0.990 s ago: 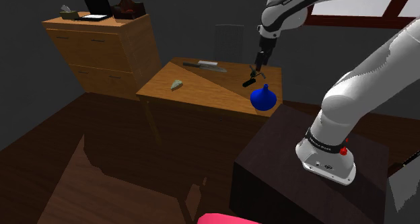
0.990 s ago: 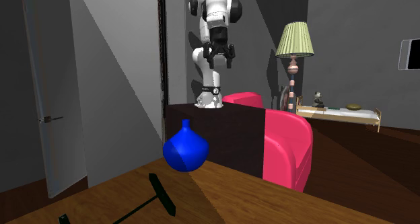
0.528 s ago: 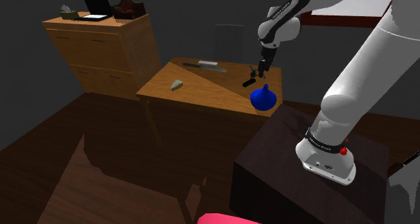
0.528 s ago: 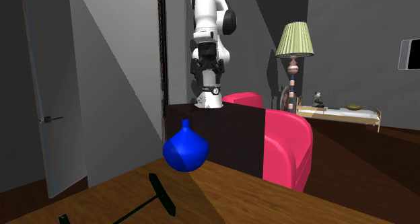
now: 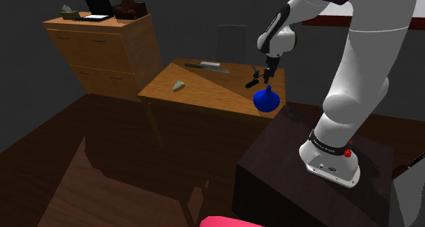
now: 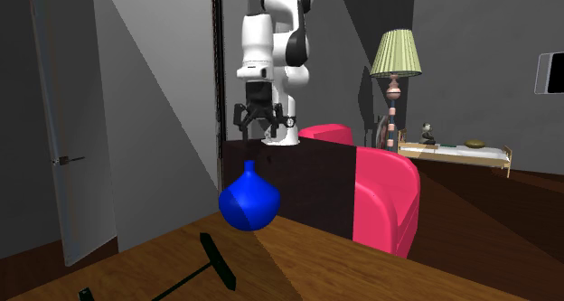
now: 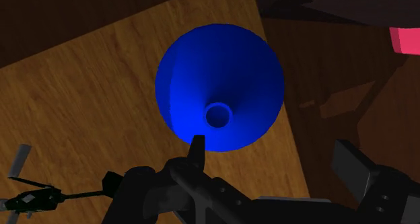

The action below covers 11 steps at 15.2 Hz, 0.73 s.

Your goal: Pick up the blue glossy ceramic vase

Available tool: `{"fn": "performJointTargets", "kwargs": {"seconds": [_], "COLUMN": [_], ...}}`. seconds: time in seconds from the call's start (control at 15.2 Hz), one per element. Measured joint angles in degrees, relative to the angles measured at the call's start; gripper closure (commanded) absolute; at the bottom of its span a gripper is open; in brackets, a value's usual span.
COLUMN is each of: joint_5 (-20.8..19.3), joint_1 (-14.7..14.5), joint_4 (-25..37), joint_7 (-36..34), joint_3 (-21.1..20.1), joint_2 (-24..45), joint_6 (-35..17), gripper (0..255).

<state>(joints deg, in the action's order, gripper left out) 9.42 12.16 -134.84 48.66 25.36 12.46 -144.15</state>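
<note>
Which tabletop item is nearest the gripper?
The blue vase, just below the gripper; the black helicopter toy lies beside it, the grey lump farther off.

The arm (image 5: 354, 69) is a chain of rounded, glossy white shells with dark joints between them. A black band (image 5: 325, 144) carrying faint light marks rings its foot, above a white flange with 1 small red button (image 5: 348, 153). The pincer (image 6: 256, 132) is all black, with 2 blocky fingers (image 7: 355, 163) under a white wrist.
</note>
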Motion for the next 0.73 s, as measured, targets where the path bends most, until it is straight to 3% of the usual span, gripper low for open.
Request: {"fn": "performJointTargets", "kwargs": {"seconds": [0.2,0.73], "joint_5": [3.53,7.72], "joint_1": [2.73,5.58], "joint_4": [4.47,5.9], "joint_7": [3.95,7.49], "joint_3": [-1.19,-4.06], "joint_2": [7.06,13.67], "joint_6": [-1.53,-6.19], "gripper": [0,0]}}
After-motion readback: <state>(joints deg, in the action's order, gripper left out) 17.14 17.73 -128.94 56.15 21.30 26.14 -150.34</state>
